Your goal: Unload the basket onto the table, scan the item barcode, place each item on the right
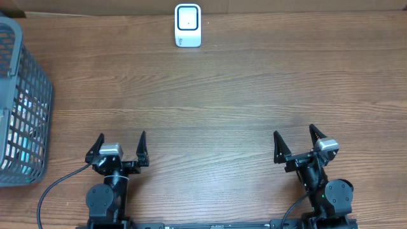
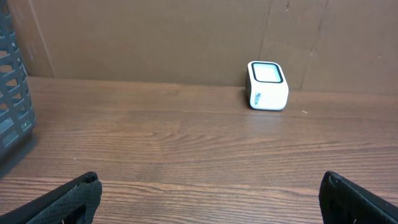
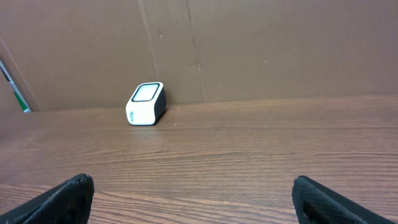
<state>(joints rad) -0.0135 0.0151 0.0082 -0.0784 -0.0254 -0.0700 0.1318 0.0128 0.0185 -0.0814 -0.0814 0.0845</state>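
Jaws on left gripper (image 1: pixel 121 135) and right gripper (image 1: pixel 294 131) gape empty. Blurred items (image 1: pixel 23 121), long axis unclear, lie inside the basket (image 1: pixel 39 76), at nine o'clock from the left gripper, the nearer arm; scanner (image 1: pixel 188 25) sits at one.

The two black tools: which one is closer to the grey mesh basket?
The left tool, on the left of the overhead view. The grey plastic mesh basket stands beside it; the right tool sits far across the wooden table.
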